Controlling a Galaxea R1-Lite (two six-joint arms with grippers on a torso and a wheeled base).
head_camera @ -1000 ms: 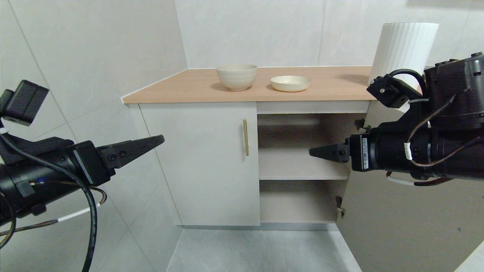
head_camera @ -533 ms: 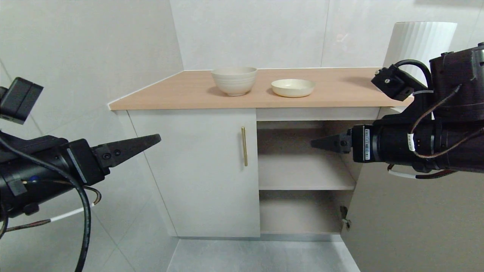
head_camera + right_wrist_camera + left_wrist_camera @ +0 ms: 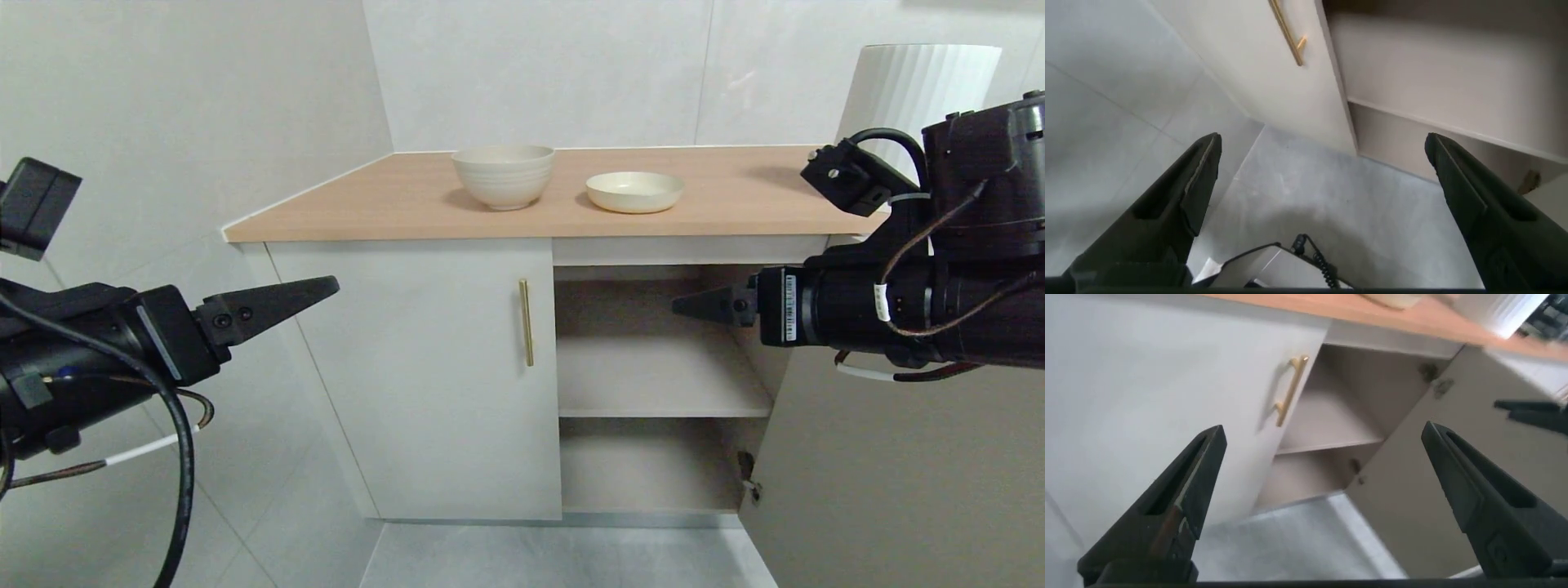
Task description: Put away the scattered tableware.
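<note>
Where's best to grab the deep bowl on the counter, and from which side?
Take the bowl by its near-left rim, probably from above, one finger inside, one outside. It stands upright, mouth open, and the shallow dish sits apart on its right, leaving the left gripper a free side.

the left gripper (image 3: 325, 287) is held out from the robot's left side, its arm angled slightly upward and pointing inward, with black cables (image 3: 181, 457) looping beneath the wrist. the right gripper (image 3: 684, 305) is held level from the opposite side, its tip pointing inward toward the left one, the two well apart. seen from the wrists, the left gripper's fingers (image 3: 1176, 508) stand spread wide, and the right gripper's fingers (image 3: 1180, 200) likewise.
</note>
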